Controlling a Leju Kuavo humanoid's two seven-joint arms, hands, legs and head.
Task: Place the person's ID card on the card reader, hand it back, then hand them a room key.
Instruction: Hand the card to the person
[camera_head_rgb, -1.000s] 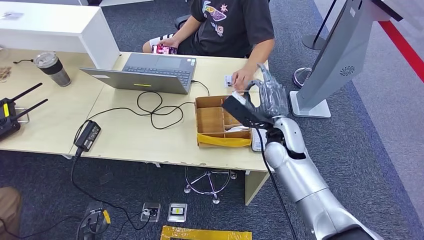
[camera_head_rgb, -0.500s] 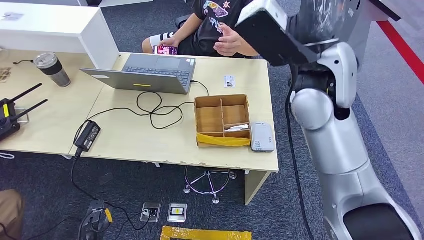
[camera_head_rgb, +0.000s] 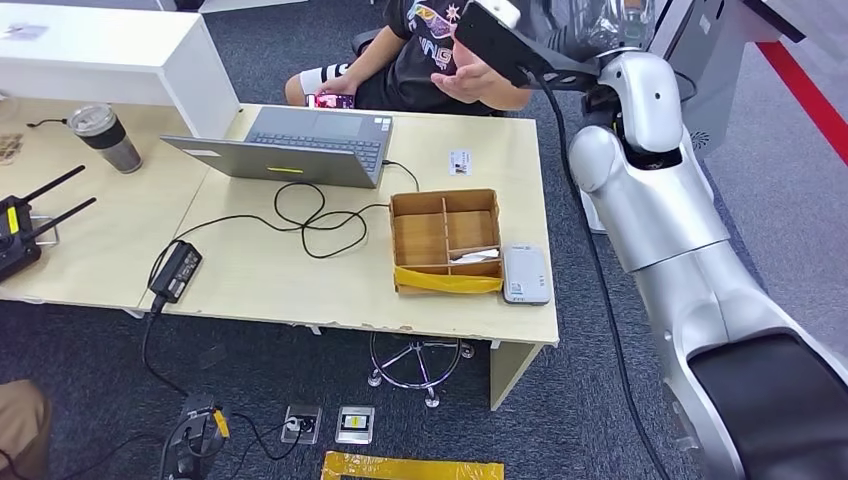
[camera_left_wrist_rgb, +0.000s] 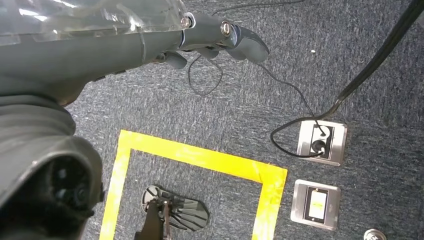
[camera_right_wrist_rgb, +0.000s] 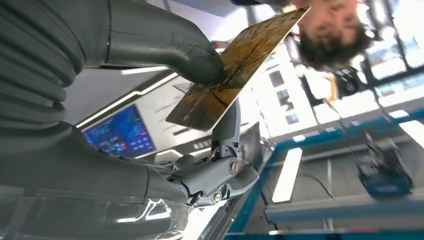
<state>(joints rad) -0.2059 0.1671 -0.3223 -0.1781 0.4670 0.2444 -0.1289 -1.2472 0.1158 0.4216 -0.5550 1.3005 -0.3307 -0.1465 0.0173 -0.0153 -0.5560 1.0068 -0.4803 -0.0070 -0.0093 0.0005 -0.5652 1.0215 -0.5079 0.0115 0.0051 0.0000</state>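
While the right hand (camera_right_wrist_rgb: 150, 165) pinches a room key (camera_right_wrist_rgb: 235, 70) by its edge near the person's open hand (camera_head_rgb: 470, 82), and the empty left hand (camera_left_wrist_rgb: 150, 35) hangs with fingers loosely apart, it may slip.

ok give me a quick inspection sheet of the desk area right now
surface: light wooden desk, worn along its front edge
job's things: white card reader right of the divided box; small card lying on the desk; patterned card held up toward the person
clutter: laptop, tumbler, black radio unit
hands: right hand pinches the patterned card; left hand hangs over the floor, holds nothing
cables: black cord looped on the desk, power brick at the edge
surroundings: carpet, yellow floor tape, floor sockets, kiosk
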